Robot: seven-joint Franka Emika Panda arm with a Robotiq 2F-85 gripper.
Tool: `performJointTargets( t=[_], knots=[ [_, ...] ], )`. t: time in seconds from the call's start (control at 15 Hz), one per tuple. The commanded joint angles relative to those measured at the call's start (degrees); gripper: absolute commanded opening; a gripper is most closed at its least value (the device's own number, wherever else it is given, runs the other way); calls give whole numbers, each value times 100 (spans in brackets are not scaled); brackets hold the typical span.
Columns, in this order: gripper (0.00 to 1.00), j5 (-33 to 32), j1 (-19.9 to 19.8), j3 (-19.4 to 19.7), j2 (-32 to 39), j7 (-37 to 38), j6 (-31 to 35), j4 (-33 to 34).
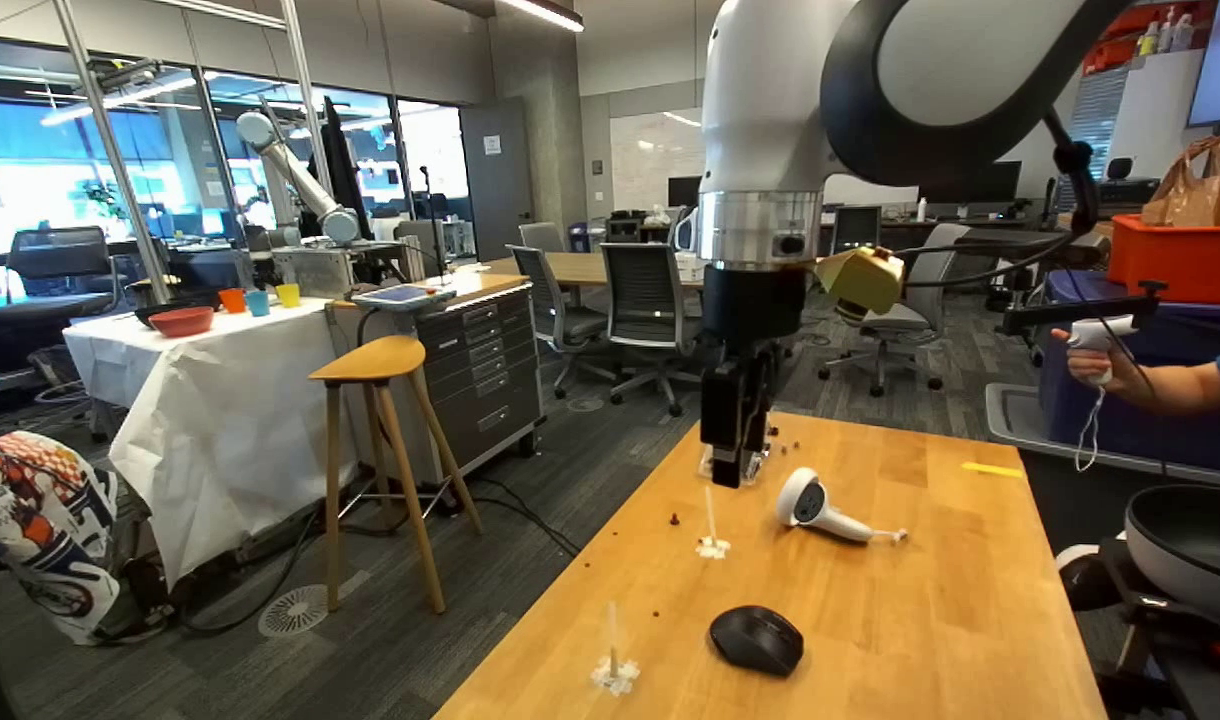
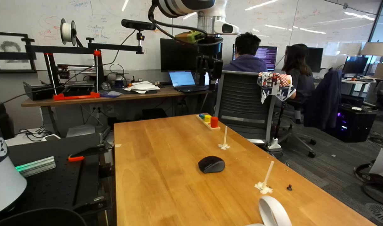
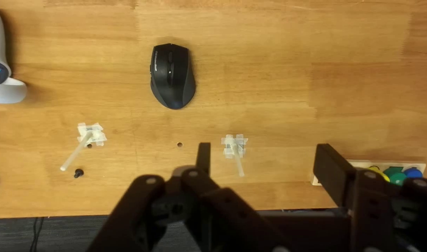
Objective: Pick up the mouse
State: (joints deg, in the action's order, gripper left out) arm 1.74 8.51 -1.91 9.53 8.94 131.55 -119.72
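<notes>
The mouse is black, rounded and low. It lies on the wooden table and shows in both exterior views. In the wrist view the mouse is left of centre in the upper half, fully visible. My gripper is open, its two dark fingers wide apart with nothing held between them. The gripper is also seen in both exterior views, raised above the table and apart from the mouse. In the wrist view the mouse lies up and left of the fingers.
Two thin upright sticks are taped to the table. A white handheld controller lies on it. A wooden strip with coloured pieces is near the table edge. A small dark screw lies near a stick.
</notes>
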Motion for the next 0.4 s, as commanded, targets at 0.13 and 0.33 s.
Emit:
performJointTargets(
  t=[0.13, 0.33],
  knots=[
    [100, 228, -134, -105, -90, 82, -596, 186],
    [100, 83, -123, -96, 0, 25, -373, 96]
  ],
)
